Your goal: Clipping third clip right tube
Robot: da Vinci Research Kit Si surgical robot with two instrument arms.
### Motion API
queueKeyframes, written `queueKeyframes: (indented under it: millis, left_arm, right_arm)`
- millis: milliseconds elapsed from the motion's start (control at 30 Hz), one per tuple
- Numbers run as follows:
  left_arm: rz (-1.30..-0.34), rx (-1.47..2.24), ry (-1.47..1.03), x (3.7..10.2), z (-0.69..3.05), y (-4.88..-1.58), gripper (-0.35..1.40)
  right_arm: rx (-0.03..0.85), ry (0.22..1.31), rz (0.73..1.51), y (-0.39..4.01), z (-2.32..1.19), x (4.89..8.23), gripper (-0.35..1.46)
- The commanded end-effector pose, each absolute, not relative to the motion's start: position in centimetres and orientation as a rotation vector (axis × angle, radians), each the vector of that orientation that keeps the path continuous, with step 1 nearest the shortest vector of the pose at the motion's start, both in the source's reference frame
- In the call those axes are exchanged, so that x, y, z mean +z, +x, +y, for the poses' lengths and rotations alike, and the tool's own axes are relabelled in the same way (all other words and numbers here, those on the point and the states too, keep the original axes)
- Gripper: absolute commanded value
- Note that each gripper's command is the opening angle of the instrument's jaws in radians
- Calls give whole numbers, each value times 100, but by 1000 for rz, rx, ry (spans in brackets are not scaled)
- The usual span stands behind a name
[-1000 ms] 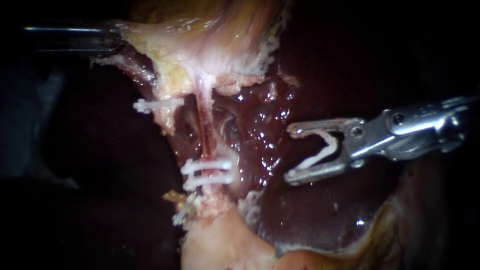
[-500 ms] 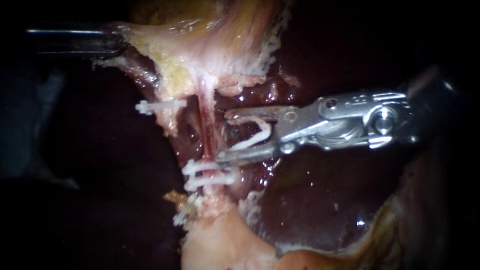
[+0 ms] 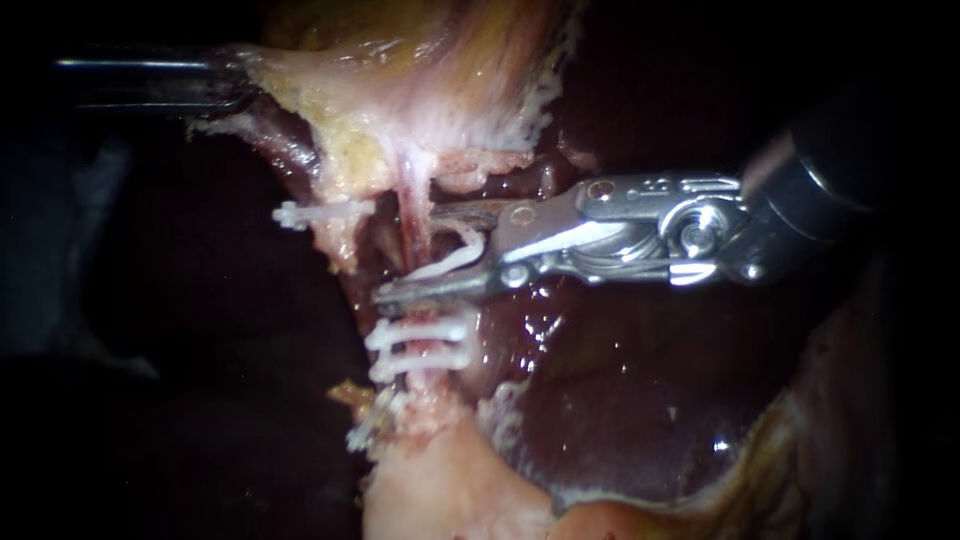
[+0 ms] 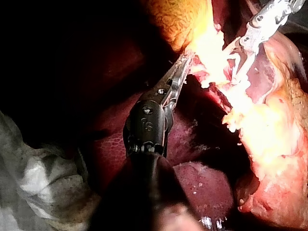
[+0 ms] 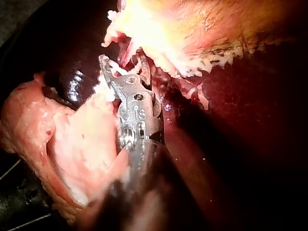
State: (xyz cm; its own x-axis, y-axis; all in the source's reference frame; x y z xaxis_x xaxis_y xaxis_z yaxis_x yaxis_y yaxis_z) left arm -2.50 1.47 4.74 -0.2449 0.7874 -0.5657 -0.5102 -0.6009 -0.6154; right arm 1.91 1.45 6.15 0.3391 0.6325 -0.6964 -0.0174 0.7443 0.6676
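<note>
Since a second ago our right instrument [image 3: 406,254] has crossed from over the liver [image 3: 620,400] to the right tube [image 3: 410,190], which now runs between its jaws. Those jaws stand wide apart, each bearing on one leg of the open clip [image 3: 450,262] they hold. Above, the gallbladder [image 3: 400,90] is drawn taut, and our left instrument [image 4: 186,60] has its jaws clamped on its edge. Just below the right instrument's lower jaw, two closed clips [image 3: 420,330] lie across the same tube. Further left, a single clip [image 3: 320,212] sticks out from the tissue.
</note>
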Motion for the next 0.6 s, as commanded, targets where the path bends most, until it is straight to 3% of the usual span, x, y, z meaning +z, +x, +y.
queueKeyframes:
  millis: [33,367,600]
  left_arm:
    - [-387,1940,-1126,474,147,-250,-35]
    - [-387,1940,-1126,475,147,-249,-35]
    - [-387,1940,-1126,475,147,-249,-35]
  right_arm:
    - [468,632,1169,192,146,616,49]
    - [496,733,1279,199,146,610,49]
    - [467,825,1343,197,135,587,49]
